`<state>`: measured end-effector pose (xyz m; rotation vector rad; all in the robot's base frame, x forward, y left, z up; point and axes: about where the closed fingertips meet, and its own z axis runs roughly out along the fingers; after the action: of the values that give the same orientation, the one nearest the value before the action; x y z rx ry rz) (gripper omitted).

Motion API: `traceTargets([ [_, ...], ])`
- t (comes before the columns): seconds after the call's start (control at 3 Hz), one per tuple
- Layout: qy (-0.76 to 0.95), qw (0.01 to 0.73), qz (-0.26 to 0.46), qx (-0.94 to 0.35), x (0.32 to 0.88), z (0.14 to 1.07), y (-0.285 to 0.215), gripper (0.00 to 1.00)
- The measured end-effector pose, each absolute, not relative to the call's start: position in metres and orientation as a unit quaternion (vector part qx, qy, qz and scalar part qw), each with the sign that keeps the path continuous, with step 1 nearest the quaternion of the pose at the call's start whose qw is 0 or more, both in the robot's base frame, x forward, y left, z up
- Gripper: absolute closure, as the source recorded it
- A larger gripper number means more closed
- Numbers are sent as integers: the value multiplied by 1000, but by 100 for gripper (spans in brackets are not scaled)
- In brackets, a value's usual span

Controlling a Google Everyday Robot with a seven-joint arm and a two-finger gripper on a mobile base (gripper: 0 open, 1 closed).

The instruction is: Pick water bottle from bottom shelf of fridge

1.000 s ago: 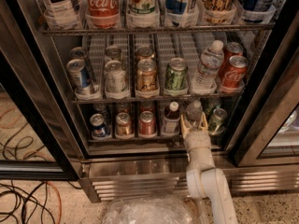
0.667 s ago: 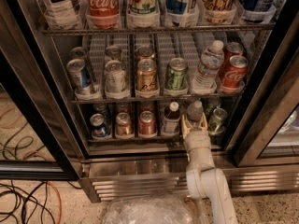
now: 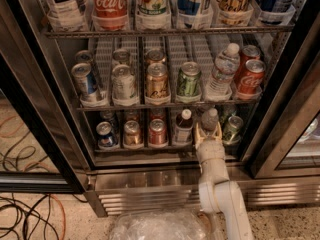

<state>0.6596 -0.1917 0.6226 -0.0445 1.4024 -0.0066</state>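
The fridge stands open with wire racks of drinks. On the bottom shelf the small clear water bottle stands upright, second lane from the right. My gripper reaches in from below on its white arm and sits right at the bottle's lower front, hiding its base. A dark-liquid bottle with a white cap stands just left of it and a green can just right.
Several cans fill the bottom shelf's left lanes. The middle rack holds cans and a taller clear bottle. The steel base grille lies below. A crinkled clear plastic bag sits in front. Cables lie on the floor at left.
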Motion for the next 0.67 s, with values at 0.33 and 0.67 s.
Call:
traceTargets([
  [0.33,631,776,3,-13,655,628,-191,100],
  [0.67,611,791,8,-7,649,635,-191,100],
])
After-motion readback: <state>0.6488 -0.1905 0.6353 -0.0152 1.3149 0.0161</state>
